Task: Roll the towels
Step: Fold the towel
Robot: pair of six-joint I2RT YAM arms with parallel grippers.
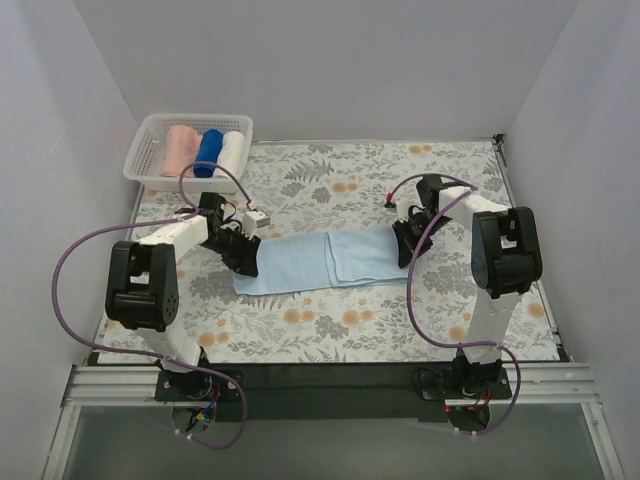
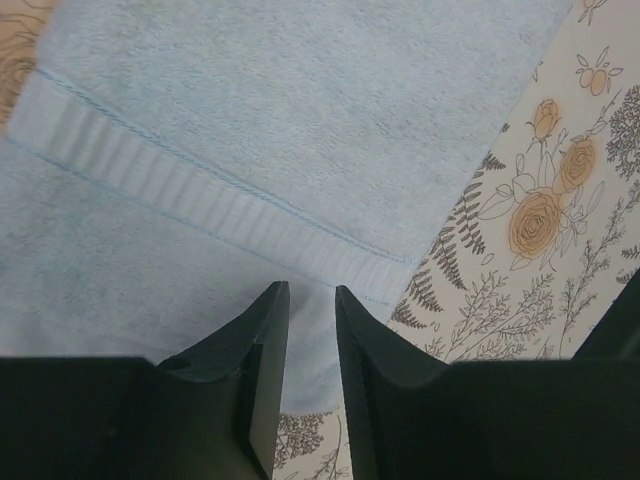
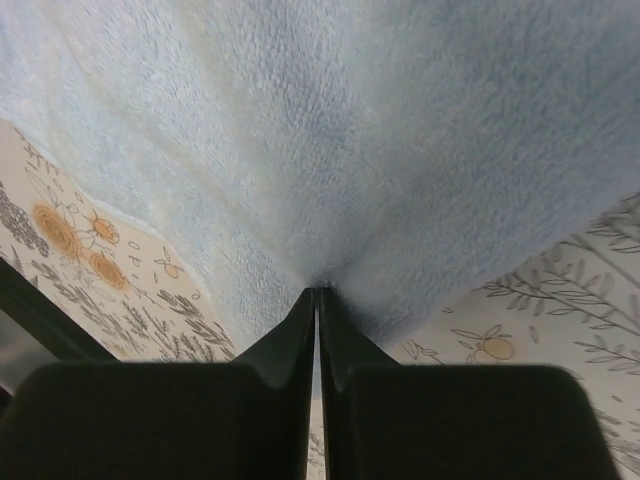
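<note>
Here, right gripper (image 3: 318, 292) pinching sky-blue towel (image 1: 300, 268) edge; left gripper (image 2: 310, 290) narrowly parted over its hem, floral tablecloth (image 1: 350, 190) beneath

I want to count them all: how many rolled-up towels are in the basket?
3, side by side in the basket: pink roll left, dark blue roll middle, white roll right. Others could hide underneath.

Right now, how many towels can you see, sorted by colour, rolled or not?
1 light blue towel, laid out flat
1 pink roll, in the basket
1 dark blue roll, same basket
1 white roll, same basket
Total: 4
</note>
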